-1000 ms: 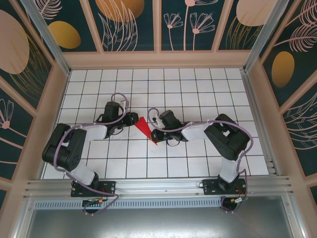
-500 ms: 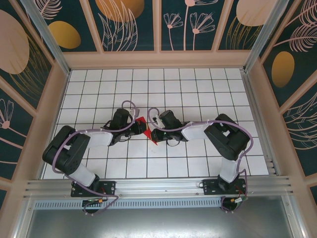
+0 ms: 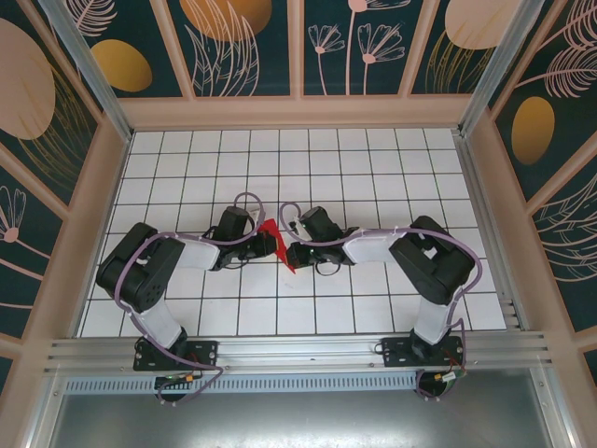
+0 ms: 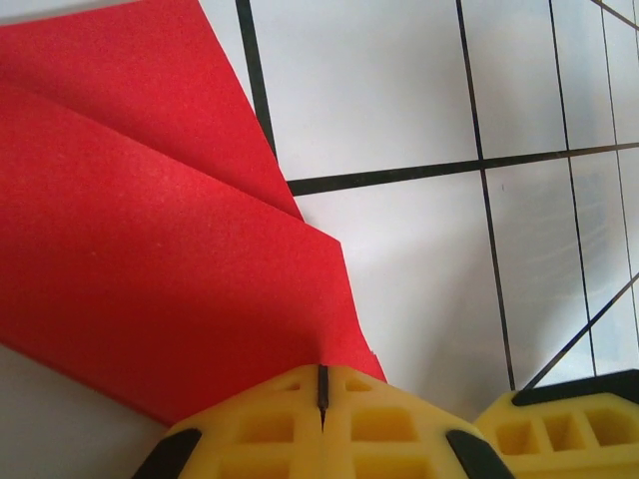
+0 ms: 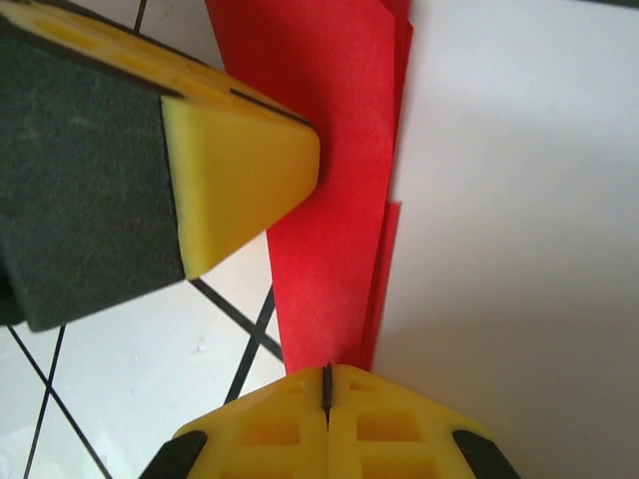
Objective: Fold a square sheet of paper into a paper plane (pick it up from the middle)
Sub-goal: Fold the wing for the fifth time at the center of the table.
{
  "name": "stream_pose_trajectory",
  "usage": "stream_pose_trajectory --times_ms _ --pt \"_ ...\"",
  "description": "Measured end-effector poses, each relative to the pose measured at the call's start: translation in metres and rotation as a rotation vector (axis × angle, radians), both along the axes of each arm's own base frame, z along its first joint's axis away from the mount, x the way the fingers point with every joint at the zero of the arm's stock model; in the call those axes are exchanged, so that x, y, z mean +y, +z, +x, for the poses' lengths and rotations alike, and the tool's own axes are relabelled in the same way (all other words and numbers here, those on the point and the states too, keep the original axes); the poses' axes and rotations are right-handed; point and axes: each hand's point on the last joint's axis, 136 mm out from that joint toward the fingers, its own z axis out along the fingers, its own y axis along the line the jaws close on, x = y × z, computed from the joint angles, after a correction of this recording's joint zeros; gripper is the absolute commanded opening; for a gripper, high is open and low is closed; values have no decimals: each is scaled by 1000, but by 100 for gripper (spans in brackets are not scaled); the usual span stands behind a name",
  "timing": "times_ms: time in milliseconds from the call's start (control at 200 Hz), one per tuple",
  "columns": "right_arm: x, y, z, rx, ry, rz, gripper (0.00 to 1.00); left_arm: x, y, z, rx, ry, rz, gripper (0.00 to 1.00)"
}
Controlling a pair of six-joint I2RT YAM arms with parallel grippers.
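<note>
Top external: the folded bright red paper sheet (image 3: 283, 254) is sitting at the middle of the white gridded table (image 3: 373, 168), between the left gripper (image 3: 269, 243) and the right gripper (image 3: 293, 248). A pull in opposite directions could be tearing it. How the jaws are meeting it is hidden here.
Left wrist: the left gripper is clenching the sheet's layered edge. A weak bite could be letting the layers slide. The sheet is running off frame.
Right wrist: the right gripper is clamping the narrow end, with the left gripper's yellow fingertip (image 5: 245, 165) apparently pressing the sheet close by. The two could be colliding. Whether the sheet is touching the table is unclear.
</note>
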Motion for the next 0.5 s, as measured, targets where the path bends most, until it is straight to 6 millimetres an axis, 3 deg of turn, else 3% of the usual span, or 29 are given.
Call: stream_pose_trajectory --times_ms 250,495 --pt "15 21 9 -23 -4 34 0 0 0 0 0 -2 0 0" --pt "12 2 4 15 1 -6 0 0 0 0 -2 -4 1 0"
